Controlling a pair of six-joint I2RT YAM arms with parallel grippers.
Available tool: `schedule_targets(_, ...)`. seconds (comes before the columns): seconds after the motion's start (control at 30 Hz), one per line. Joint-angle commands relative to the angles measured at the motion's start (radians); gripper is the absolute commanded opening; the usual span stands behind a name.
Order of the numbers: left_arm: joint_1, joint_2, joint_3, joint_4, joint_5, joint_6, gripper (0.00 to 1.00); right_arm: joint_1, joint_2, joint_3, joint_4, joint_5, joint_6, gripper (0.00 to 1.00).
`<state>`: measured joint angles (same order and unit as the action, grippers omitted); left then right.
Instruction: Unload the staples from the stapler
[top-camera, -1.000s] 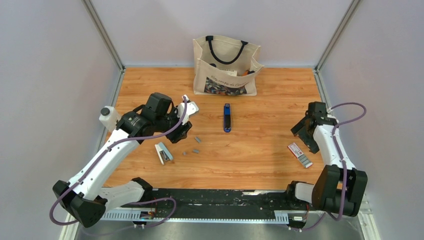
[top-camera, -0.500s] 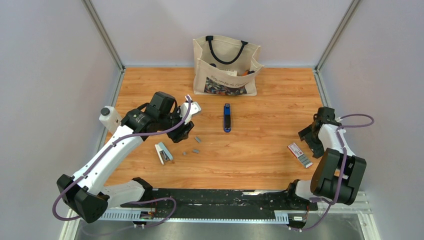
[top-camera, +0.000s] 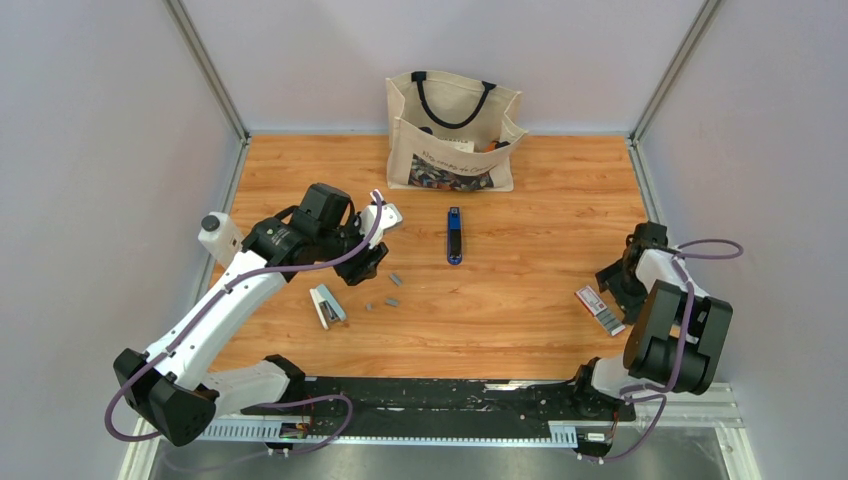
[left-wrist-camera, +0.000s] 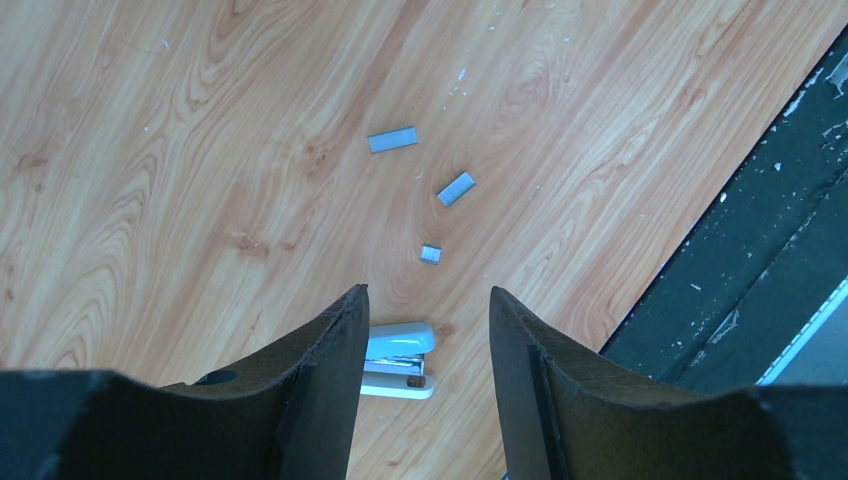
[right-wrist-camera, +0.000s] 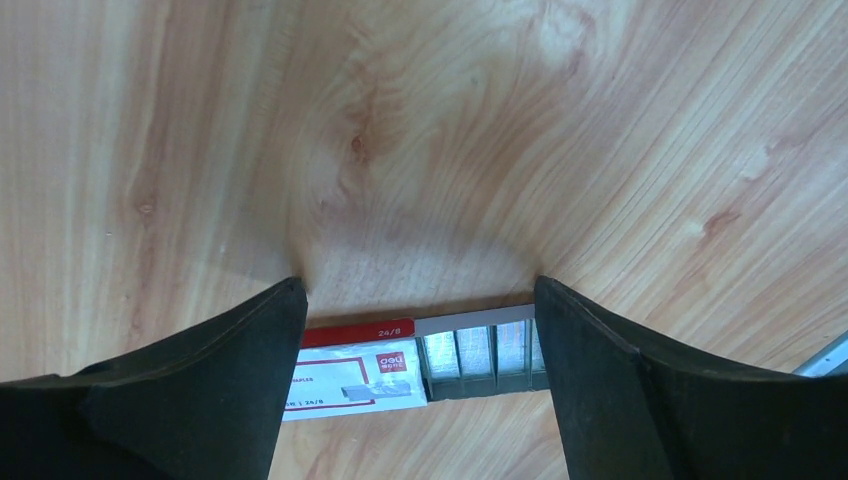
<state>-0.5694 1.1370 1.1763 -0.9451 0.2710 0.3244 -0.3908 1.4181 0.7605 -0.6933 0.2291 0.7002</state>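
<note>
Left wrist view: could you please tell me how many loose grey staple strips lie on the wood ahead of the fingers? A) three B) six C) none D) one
A: the staples show as three separate grey pieces lying apart from one another on the table.
</note>
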Motion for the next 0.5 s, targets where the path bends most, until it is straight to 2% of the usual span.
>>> schedule_targets(0.0,-0.001,-0.022,0.017,0.016,0.007,0.019,0.56,0.000,0.031,-0.016,0.040,-0.017,0.015,0.87)
schedule_targets(0.47,-0.001,-0.022,0.045,0.000,-0.003,0.021,0.56,0.043,-0.045,-0.141,0.109,-0.103,0.084,0.84)
